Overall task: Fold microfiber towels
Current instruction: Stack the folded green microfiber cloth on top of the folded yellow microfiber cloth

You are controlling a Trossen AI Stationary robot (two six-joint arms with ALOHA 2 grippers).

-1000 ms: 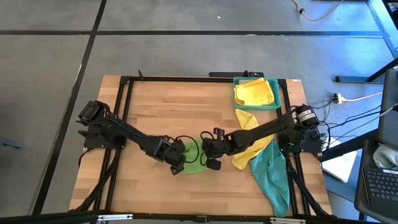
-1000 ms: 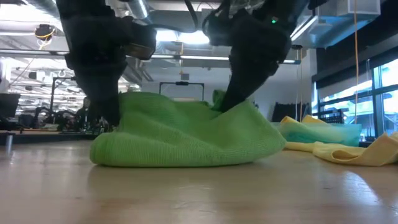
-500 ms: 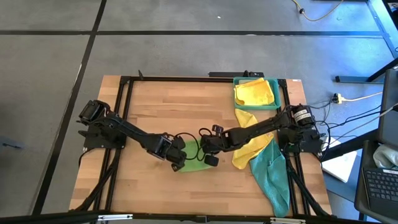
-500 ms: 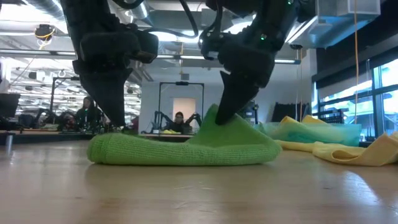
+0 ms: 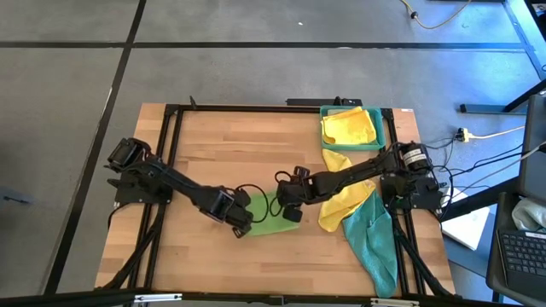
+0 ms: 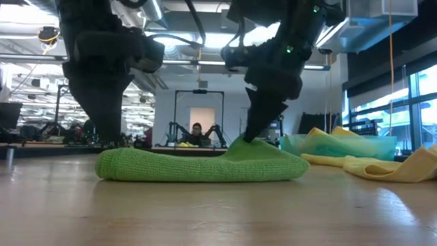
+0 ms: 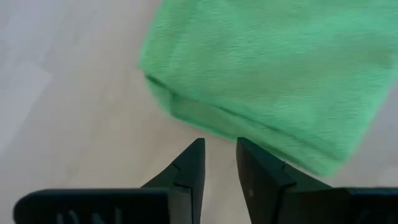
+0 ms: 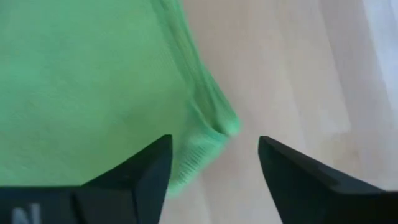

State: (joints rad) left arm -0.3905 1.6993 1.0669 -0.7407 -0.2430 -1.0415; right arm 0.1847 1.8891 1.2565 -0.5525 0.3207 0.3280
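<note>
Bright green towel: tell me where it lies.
In the high view the bright green towel lies folded flat near the table's middle, between the left gripper and the right gripper, left of the loose yellow towel.

Grey floor (image 5: 256, 72) all round the wooden worktop (image 5: 222, 145); beyond it, ceiling strip lights (image 6: 205, 41), tall windows (image 6: 382, 102), a seated person (image 6: 196, 131).

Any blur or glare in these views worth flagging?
Left wrist view: the bright green microfiber towel is soft with motion blur. Right wrist view: similarly smeared. Low view: ceiling lights glare, arms backlit and dark. High view: even light, sharp.
</note>
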